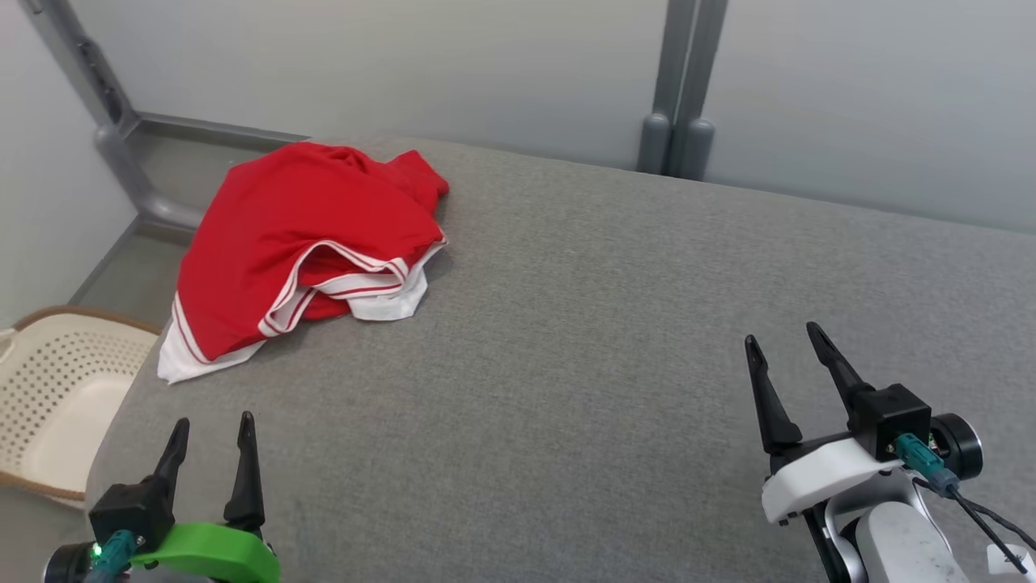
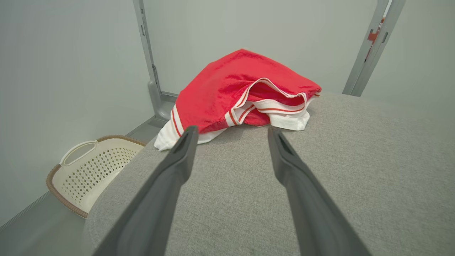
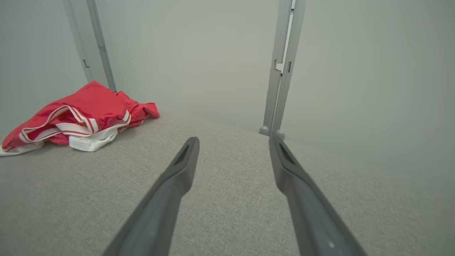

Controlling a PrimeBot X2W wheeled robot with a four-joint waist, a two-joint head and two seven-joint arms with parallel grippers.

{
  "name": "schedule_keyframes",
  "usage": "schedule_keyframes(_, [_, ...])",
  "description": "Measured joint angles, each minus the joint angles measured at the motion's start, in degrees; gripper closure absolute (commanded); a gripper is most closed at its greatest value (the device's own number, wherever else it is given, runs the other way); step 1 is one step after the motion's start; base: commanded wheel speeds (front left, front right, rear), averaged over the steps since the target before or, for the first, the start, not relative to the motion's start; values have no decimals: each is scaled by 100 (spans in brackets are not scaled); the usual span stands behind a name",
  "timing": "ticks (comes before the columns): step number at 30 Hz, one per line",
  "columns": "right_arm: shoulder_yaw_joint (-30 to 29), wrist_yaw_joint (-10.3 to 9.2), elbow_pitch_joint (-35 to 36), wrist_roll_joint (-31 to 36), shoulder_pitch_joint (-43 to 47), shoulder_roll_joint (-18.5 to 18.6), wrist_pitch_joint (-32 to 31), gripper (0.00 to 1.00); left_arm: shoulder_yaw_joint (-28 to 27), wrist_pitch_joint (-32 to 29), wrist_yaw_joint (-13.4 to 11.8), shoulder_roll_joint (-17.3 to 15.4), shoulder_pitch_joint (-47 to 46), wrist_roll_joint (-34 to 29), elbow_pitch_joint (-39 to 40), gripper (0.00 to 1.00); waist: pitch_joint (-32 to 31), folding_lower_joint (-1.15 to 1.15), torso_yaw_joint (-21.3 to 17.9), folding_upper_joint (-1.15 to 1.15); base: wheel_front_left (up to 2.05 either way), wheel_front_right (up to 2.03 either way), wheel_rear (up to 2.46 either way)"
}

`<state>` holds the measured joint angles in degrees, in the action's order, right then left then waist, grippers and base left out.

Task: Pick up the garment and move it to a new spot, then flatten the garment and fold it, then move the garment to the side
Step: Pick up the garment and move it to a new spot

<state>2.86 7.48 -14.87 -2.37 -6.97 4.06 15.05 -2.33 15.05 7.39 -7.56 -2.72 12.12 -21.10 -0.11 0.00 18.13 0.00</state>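
Observation:
A red garment [image 1: 299,235] with white, red-striped trim lies crumpled at the far left corner of the grey padded table [image 1: 583,348]; one white hem hangs over the left edge. My left gripper [image 1: 212,425] stands open at the near left, well short of the garment, with nothing between its fingers. In the left wrist view the garment [image 2: 231,89] lies straight ahead, just beyond the open gripper [image 2: 233,131]. My right gripper [image 1: 783,336] is open over the near right of the table, far from the cloth. The right wrist view has the garment [image 3: 78,113] at its left and the open gripper [image 3: 234,140].
A cream perforated laundry basket [image 1: 48,397] stands on the floor beside the table's left edge, also the basket [image 2: 89,167] in the left wrist view. Grey walls with metal posts [image 1: 684,89] close off the back. Bare grey table surface spreads across the middle and right.

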Motion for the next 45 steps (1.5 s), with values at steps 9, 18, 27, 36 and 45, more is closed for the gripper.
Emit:
schedule_keyframes(9, [124, 0, 45, 4, -352, 291, 0, 0, 249, 0, 0, -145, -840, 379, -11, 0, 464, 0, 308, 0, 0, 0, 0])
schedule_keyframes(18, [172, 0, 293, 54, -1171, 1000, 0, 0, 1256, -643, 0, -776, -3207, 1173, -1017, 0, 1502, 0, 323, 0, 0, 0, 0])
schedule_keyframes(27, [255, 0, 455, 87, -1260, 1396, 0, 0, 2056, -1492, 11, -1244, -4774, 1939, -2594, 0, 2719, 1, -25, 0, 0, 0, 0])
schedule_keyframes(36, [232, 0, 689, 46, -1176, 1447, 22, 0, 2292, -1488, 11, -1411, -5346, 2097, -3782, 100, 3242, 1, -592, 0, 0, 0, 0])
schedule_keyframes(45, [275, -1, 461, -2, -899, 1191, 19, 0, 2372, -621, 11, -1535, -5344, 2292, -3984, 100, 2914, 1, -715, 0, 0, 0, 0])
